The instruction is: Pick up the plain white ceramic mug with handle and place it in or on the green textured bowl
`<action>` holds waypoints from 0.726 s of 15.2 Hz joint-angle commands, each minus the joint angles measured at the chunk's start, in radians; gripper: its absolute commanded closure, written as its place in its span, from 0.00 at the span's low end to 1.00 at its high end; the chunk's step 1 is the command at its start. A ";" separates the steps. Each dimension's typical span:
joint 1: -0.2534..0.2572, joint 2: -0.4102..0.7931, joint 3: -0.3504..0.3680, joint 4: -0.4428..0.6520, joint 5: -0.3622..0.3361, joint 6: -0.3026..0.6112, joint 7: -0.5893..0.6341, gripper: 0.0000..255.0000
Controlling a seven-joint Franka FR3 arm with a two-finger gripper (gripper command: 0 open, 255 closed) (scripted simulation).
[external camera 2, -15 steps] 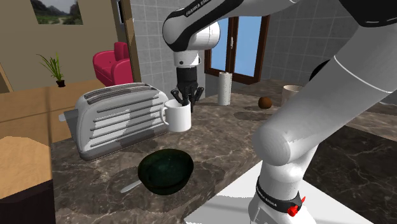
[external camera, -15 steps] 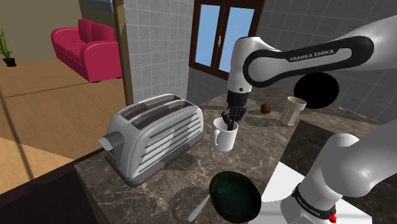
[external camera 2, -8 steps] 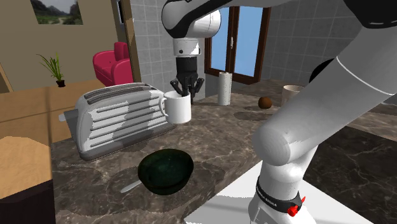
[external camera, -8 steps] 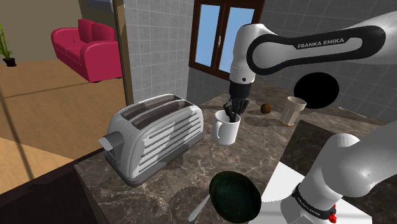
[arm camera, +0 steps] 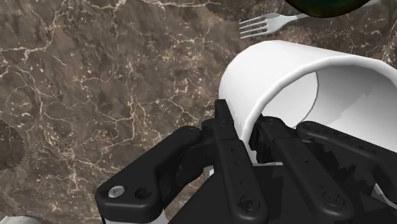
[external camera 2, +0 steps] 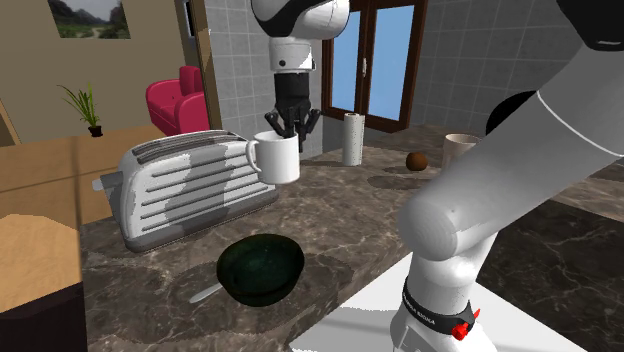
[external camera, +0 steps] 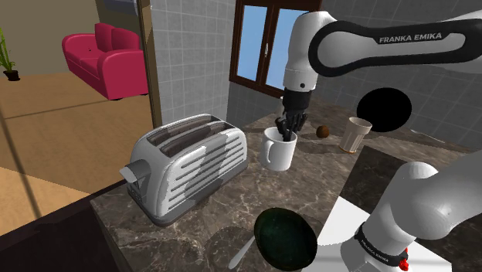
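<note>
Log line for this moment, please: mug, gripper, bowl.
phase: transport | mug: white, held above counter | gripper: shut on its rim | bowl: dark green, empty, on counter

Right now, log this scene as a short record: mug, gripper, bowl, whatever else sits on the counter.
mug: white, upright, apparently lifted off the counter, beside the toaster
gripper: shut on mug, one finger inside the rim, one outside
bowl: dark green, empty, on the counter
fork: lying beside the bowl
other: beige cup, brown round thing
</note>
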 commanded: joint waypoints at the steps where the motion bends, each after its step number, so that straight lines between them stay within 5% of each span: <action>1: 0.018 -0.045 0.022 -0.026 0.021 -0.016 0.031 1.00; 11: 0.134 -0.256 0.171 -0.104 0.171 -0.119 0.232 1.00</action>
